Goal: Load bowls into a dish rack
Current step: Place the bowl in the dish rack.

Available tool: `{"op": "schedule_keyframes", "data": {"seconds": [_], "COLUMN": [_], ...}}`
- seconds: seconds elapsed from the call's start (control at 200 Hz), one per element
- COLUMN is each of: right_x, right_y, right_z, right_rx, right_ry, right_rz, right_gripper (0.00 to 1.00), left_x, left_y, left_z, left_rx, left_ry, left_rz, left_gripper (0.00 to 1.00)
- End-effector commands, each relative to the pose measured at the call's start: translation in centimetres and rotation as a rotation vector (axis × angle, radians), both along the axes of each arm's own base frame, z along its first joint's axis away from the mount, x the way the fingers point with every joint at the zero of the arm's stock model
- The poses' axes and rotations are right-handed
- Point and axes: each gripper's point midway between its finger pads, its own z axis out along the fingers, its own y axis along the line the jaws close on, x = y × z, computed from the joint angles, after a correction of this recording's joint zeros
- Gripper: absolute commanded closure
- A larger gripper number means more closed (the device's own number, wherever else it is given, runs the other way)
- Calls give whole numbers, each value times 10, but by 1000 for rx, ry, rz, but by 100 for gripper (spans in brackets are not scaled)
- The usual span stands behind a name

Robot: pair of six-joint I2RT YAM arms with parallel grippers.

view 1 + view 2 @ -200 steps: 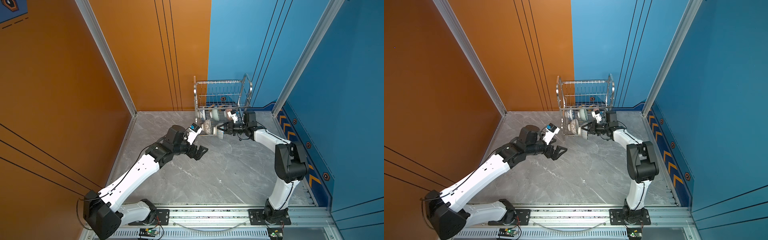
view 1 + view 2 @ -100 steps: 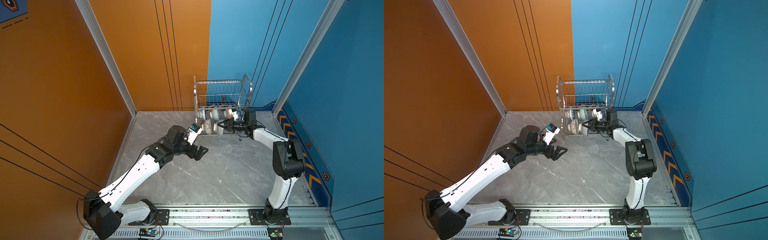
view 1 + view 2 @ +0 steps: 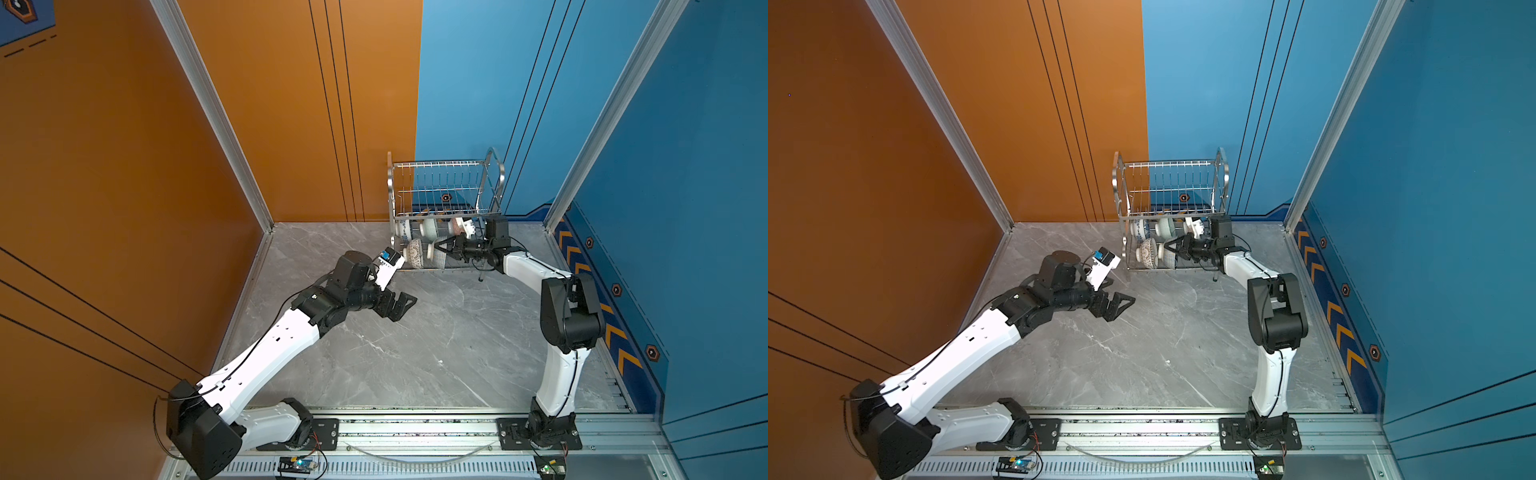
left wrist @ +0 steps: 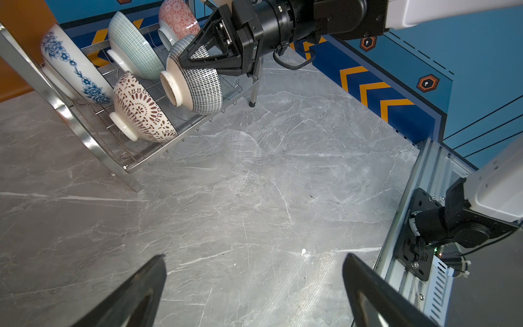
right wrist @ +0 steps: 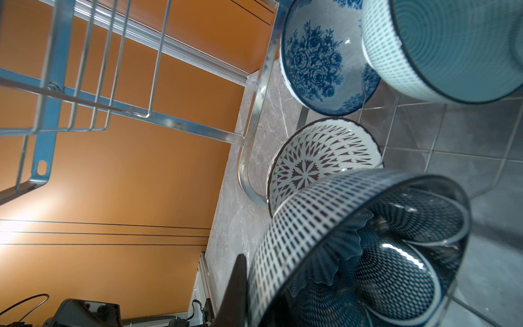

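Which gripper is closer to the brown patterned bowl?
Right. The right gripper grips the grid bowl beside the brown bowl; the left gripper hangs open over the table.

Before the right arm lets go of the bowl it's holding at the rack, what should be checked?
1. Grip: right gripper shut on the rim of the grid-patterned bowl: ok.
2. Seating: that bowl settled on the lower shelf of the dish rack: cannot tell.
3. Gap to the brown-patterned bowl beside it: cannot tell.
4. Other arm: left gripper open, empty, away from the rack: ok.
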Motion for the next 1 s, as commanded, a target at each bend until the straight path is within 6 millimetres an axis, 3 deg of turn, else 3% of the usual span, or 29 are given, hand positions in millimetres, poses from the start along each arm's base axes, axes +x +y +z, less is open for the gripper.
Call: {"op": "schedule_keyframes", "data": {"seconds": [0.0,0.225,0.25,0.651,0.991], "right_x": [1,-6,-5,-8,-7], "right_y": [-3,-1,-2,-5,-12], "right_z": [-12,-21,-36,-50,-73], "right_rx": [-49,-119,-127,-191,-261], "right_ry": [20,41,75,87,97], "right_rz": [23,81,86,83,78], "right_gripper": [100,100,100,99,97], "left_x": [-2,-3,-3,-3,-6], "left_y": [-1,-2,-1,-3,-6], "left_z": [0,1,1,0,0], "left_rx": [8,6,5,5,10], "left_ry": [-28,-29,-30,-25,-29], "left_rz": [-12,-14,-14,-21,-29], "left_gripper": [2,2,2,2,2]}}
